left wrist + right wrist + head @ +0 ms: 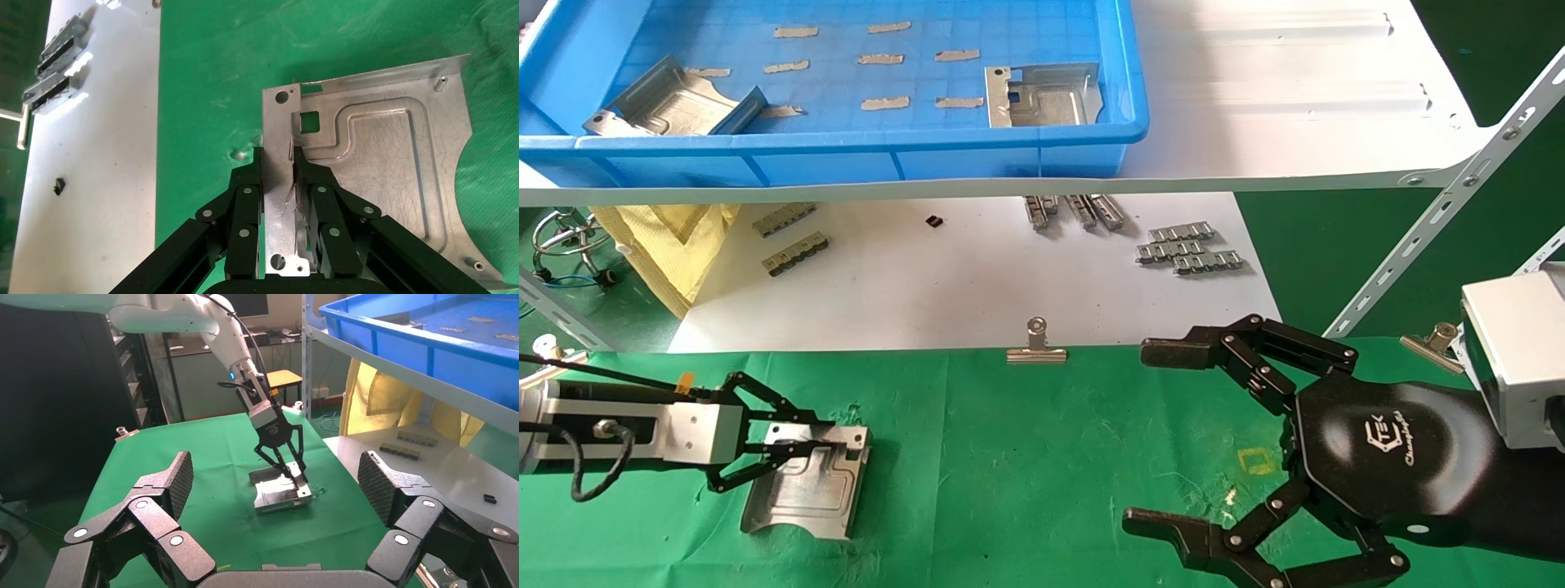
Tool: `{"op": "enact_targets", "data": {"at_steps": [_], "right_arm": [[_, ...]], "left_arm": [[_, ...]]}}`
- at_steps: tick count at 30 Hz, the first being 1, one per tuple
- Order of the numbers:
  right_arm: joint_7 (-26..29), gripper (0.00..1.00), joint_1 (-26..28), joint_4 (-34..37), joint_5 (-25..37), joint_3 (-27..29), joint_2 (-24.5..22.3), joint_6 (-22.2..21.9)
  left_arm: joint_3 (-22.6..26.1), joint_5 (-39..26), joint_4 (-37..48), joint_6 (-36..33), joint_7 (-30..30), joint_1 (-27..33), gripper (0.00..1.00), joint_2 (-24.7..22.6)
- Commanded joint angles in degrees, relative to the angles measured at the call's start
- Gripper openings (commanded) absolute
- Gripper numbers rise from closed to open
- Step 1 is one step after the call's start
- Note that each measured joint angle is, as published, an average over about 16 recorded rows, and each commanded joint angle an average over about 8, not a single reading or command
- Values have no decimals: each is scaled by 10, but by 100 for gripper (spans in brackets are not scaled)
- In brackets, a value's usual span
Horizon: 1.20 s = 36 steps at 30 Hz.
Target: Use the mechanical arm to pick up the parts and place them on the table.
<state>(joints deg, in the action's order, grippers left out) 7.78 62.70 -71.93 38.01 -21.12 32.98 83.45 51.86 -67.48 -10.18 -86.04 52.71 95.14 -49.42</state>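
Observation:
A silver stamped part (pixel 817 490) lies flat on the green cloth table (pixel 1026 457) at the front left. My left gripper (pixel 797 445) is shut on its bent-up edge; in the left wrist view (pixel 278 153) the fingers pinch the flange of the part (pixel 385 165). My right gripper (pixel 1156 434) hovers wide open and empty over the table's right side. Its wrist view (pixel 276 478) shows the part (pixel 269 499) farther off. Two more parts (pixel 674 102) (pixel 1046 94) lie in the blue tray (pixel 846 147) on the white shelf.
Ridged grey strips (pixel 1189 249) (pixel 789 237) lie on the white sheet (pixel 944 286) behind the cloth. A binder clip (pixel 1036 347) sits at the cloth's back edge, another (pixel 1434 343) at the right. A white shelf strut (pixel 1442 212) slants on the right.

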Motion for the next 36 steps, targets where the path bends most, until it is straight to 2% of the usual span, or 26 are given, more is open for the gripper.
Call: {"op": "enact_targets", "data": {"at_steps": [1, 6, 12, 23, 36], "right_arm": [[0, 100, 0, 0, 0, 0, 0, 0], [0, 100, 0, 0, 0, 0, 0, 0], [0, 100, 0, 0, 0, 0, 0, 0], [0, 100, 0, 0, 0, 0, 0, 0], [0, 100, 0, 0, 0, 0, 0, 0]], "left_arm": [[2, -4, 12, 8, 14, 1, 100, -7], [-5, 8, 45, -17, -16, 15, 100, -13], [-32, 54, 70, -51, -92, 19, 100, -10], [-85, 164, 36, -54, -234, -56, 100, 11], [-93, 174, 16, -51, -253, -76, 100, 14]]}}
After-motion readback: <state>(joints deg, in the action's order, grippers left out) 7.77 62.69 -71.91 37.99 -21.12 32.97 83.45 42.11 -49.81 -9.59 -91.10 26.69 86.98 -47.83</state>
